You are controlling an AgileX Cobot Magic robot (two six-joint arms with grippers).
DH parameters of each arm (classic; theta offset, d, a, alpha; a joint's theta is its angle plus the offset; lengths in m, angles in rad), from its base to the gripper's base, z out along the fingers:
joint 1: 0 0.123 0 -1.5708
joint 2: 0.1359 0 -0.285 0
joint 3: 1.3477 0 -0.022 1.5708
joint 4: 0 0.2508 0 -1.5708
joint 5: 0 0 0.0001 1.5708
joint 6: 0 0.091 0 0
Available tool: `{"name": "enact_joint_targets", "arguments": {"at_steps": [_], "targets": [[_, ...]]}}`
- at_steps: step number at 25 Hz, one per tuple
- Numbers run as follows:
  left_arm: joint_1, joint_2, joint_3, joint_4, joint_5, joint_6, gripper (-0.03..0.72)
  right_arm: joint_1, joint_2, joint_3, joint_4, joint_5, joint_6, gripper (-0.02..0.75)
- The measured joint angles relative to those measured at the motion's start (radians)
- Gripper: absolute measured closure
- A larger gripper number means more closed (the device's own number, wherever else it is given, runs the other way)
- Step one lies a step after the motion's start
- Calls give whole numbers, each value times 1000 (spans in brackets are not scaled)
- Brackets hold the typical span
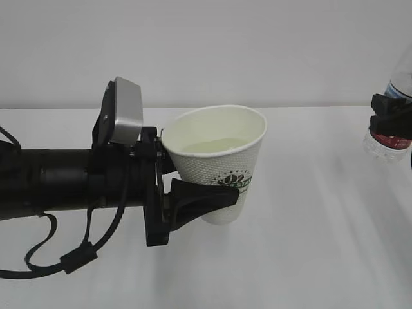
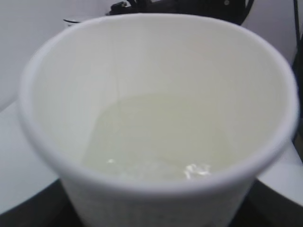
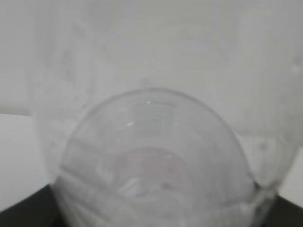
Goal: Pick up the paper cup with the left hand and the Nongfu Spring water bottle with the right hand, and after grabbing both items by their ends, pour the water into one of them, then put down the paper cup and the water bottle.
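A white paper cup (image 1: pixel 219 164) hangs above the white table (image 1: pixel 309 257) at centre, clamped by the left hand (image 1: pixel 187 183) low on its wall and holding a pale pool of water (image 2: pixel 156 137). It looks light, soft and easily crushed, so a gentle hold near the stiffer base suits it. At the far right edge, the right hand (image 1: pixel 391 117) grips the clear Nongfu Spring water bottle (image 1: pixel 394 109). Nothing stands between them.

The cup (image 1: pixel 219 162) sits at the middle of the exterior view, above the desk (image 1: pixel 309 244), held in the left tool (image 1: pixel 193 177), whose arm reaches in from the left. Water (image 2: pixel 156 137) lies in the cup. The bottle (image 1: pixel 394 109) is far right, well apart, within the right tool (image 1: pixel 389 119).
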Motion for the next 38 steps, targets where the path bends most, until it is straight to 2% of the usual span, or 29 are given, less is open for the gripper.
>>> {"name": "enact_joint_targets", "arguments": {"at_steps": [7, 14, 21, 31, 38], "targets": [[0, 0, 0, -89, 34, 9, 197, 0, 0, 0, 0, -1, -2, 269], [0, 0, 0, -163, 43, 82, 197, 0, 0, 0, 0, -2, -4, 269], [4, 0, 2, -283, 45, 160, 197, 0, 0, 0, 0, -2, -15, 269], [77, 0, 2, -425, 45, 218, 197, 0, 0, 0, 0, -2, -19, 269], [146, 0, 2, -466, 49, 244, 198, 0, 0, 0, -7, -2, -21, 269]]}}
